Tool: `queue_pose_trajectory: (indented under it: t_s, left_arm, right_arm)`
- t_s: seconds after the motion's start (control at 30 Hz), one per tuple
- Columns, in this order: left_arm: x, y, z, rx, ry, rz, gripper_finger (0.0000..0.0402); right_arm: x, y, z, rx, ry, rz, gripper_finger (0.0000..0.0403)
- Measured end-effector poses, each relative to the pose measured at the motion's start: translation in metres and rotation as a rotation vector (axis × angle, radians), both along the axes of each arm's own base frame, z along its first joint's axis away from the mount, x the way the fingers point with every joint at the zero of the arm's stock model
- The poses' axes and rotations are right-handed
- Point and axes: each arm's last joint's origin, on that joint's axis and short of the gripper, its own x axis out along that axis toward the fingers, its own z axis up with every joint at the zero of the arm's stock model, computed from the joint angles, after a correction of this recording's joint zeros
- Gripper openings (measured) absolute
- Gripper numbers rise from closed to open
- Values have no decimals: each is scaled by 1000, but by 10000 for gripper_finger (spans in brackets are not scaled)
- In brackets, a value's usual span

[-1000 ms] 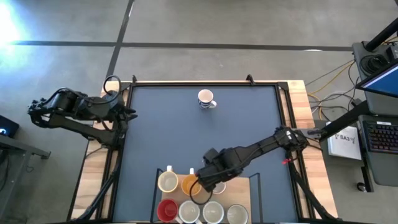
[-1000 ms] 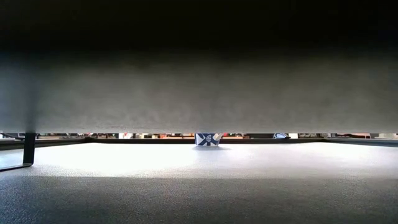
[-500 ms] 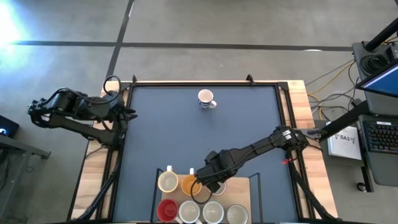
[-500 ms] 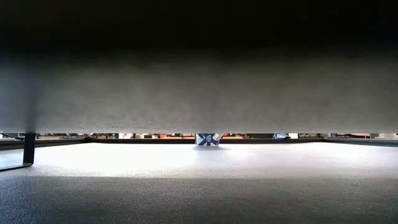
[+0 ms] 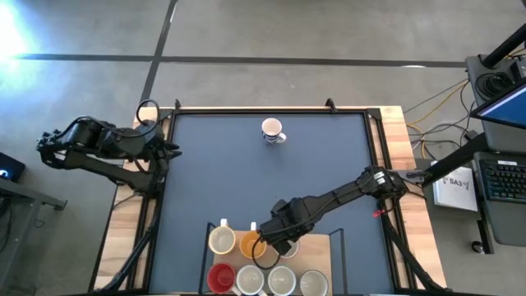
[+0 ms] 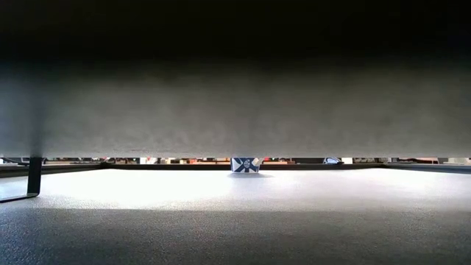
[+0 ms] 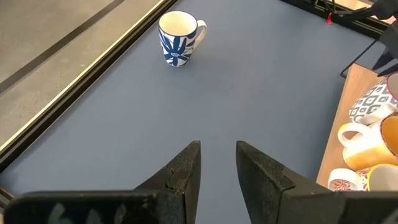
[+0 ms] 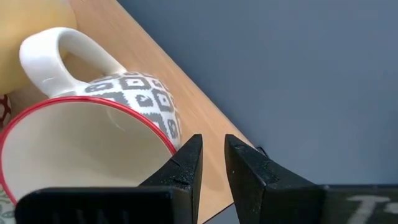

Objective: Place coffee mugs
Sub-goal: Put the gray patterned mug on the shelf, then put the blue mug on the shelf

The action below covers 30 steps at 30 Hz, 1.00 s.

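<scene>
A white mug with a blue pattern (image 5: 273, 131) (image 7: 178, 36) (image 6: 246, 164) stands upright and alone on the blue table mat, near the far edge. Several mugs stand on a wooden tray (image 5: 337, 247) at the near edge: cream (image 5: 222, 240), orange (image 5: 251, 243), red (image 5: 220, 278) and white ones (image 5: 281, 280). My right gripper (image 5: 265, 244) (image 8: 212, 154) is low over the tray, open by a narrow gap. It is just beside a red-rimmed, grey-checked mug (image 8: 134, 93) with a white handle (image 8: 56, 46). My left gripper (image 5: 171, 149) (image 7: 217, 155) waits at the table's left edge, slightly open and holding nothing. My right gripper has nothing between its fingers. One finger (image 8: 186, 163) stands close against the outer wall of the checked mug (image 8: 168, 124), just below the rim. I cannot tell whether it touches. The mug stands upright on the tray.
The tray's edge (image 8: 205, 118) runs just past my right fingertips, with bare blue mat (image 5: 246, 181) beyond it across the table's middle. In the low view a grey slab (image 6: 235, 103) blocks nearly everything. Cables, a keyboard and equipment (image 5: 493, 177) lie off the table's right side.
My right gripper has moved down a little over the tray, then held still. The mugs and my left arm have kept their places.
</scene>
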Motion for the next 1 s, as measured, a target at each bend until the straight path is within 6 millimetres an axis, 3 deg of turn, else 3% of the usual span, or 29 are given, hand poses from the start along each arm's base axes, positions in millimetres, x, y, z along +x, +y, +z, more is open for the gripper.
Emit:
queue_pose_trajectory:
  t_s: [0.37, 0.5, 0.73, 1.0]
  left_arm:
    - [0, 0, 0, 0, 0, 0, 84]
    - [0, 0, 0, 0, 0, 0, 84]
    - [3, 0, 0, 1, -4, -1, 84]
    - [10, -1, -1, 26, 21, -14, 84]
  right_arm:
    - [1, -1, 4, 12, -18, 9, 59]
    - [1, -10, 13, -8, -46, -12, 59]
    - [2, -51, 39, -141, -173, -107, 59]
    - [20, -115, 48, -108, -260, -49, 93]
